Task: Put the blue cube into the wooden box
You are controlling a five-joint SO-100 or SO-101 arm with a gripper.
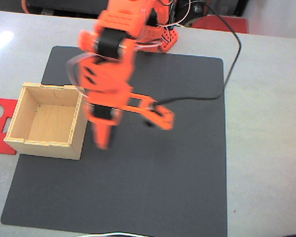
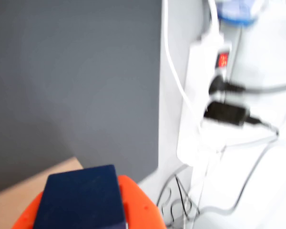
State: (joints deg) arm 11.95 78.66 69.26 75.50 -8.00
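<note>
A dark mat (image 1: 153, 187) covers the pale table (image 1: 266, 148) under bright light.

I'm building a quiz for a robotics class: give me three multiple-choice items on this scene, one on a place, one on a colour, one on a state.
1. In the fixed view, where is the box on the mat?
A. left edge
B. centre
C. right edge

2. What colour is the flat piece beside the box?
A. green
B. red
C. yellow

3. What is inside the box?
A. the cube
B. a cable
C. nothing

Answers:
1 A: the box sits at the mat's left edge, left of the arm.
2 B: the cut-out piece on the table is red.
3 C: the box floor is bare; the wrist view shows the cube against an orange part of the tool.
</note>
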